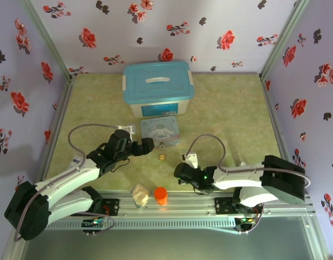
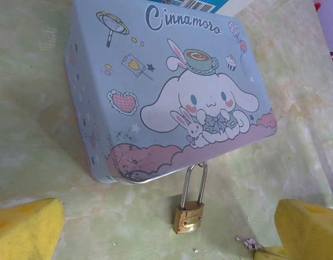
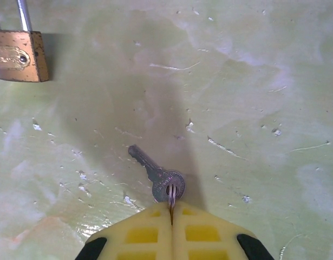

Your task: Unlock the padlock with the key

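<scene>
Right claw (image 3: pixel 171 210): closed, seemingly pinching the key (image 3: pixel 157 174) at its round end | key: flat on the desk (image 3: pixel 236 81), blade pointing ahead-left toward the padlock (image 3: pixel 20 63), apart | padlock: at the tin's (image 2: pixel 171 92) near edge | left claw (image 1: pixel 146 146): wide, farther from the padlock.

Padlock (image 3: pixel 20 56) partly beyond top edge

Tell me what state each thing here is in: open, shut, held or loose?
Padlock: shut, lying flat, shackle looped at the tin's front edge.
Key: lying on the table, pinched at its head.
Tin: lid shut.
Box: lid on.
Left end effector: open, holding nothing.
Right end effector: shut on the key.
</scene>
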`<state>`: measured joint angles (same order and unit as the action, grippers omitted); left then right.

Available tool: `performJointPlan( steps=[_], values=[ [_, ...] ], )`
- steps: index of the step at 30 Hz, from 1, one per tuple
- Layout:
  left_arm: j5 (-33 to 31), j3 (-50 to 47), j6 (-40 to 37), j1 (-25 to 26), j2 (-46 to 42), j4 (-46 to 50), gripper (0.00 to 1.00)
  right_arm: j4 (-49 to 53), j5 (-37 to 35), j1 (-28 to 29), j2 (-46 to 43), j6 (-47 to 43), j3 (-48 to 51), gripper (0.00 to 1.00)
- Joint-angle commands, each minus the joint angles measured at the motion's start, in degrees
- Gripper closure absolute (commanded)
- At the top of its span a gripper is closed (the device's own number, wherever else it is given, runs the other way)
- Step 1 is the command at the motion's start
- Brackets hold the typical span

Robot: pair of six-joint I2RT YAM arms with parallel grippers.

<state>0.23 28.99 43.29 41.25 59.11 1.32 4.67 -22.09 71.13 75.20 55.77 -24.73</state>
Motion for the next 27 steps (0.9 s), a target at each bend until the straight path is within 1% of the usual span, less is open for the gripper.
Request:
performJointPlan(
  steps=[1, 6, 10, 12, 14, 16, 19, 22, 24, 27],
  values=[
    [-1.12, 0.50, 1.41, 0.33, -0.90, -0.30, 0.00, 1.46, -0.85, -1.82, -4.42, -5.78, 2.77, 1.00],
    [-0.91, 0.94, 2.83, 1.84, -1.18, -3.02, 0.00, 2.35, 0.07, -5.43, -16.62, -13.47, 4.71, 1.00],
    [-0.20, 2.24, 4.45, 3.30, -1.15, -4.29, 0.01, 4.83, 0.71, -7.67, -23.63, -17.46, 1.04, 1.00],
    [1.78, 2.46, 7.63, 3.57, -0.93, -7.05, 0.01, 5.35, 1.03, -8.77, -24.61, -19.36, -1.92, 1.00],
    [2.67, 1.69, 13.15, 4.04, -1.08, -11.35, 0.01, 4.82, 2.25, -9.78, -23.92, -21.00, -4.81, 1.00],
    [1.92, -0.28, 20.83, 5.07, -1.28, -17.84, 0.00, 3.57, 3.87, -10.50, -22.30, -21.89, -7.98, 1.00],
    [-2.22, -4.11, 33.17, 7.31, -1.28, -29.03, 0.00, 0.32, 6.39, -10.62, -17.90, -24.01, -12.80, 1.00],
    [-5.97, -4.84, 41.21, 8.88, -1.94, -31.32, 0.00, -2.83, 8.22, -10.66, -12.49, -25.46, -16.81, 1.00],
    [-9.06, -5.50, 44.60, 10.29, -2.43, -33.24, 0.00, -4.74, 9.81, -10.58, -8.90, -25.90, -19.12, 1.00],
    [-11.93, -6.02, 49.38, 11.72, -3.18, -32.96, 0.00, -7.37, 12.26, -10.56, -3.84, -26.07, -22.23, 1.00]
  ],
)
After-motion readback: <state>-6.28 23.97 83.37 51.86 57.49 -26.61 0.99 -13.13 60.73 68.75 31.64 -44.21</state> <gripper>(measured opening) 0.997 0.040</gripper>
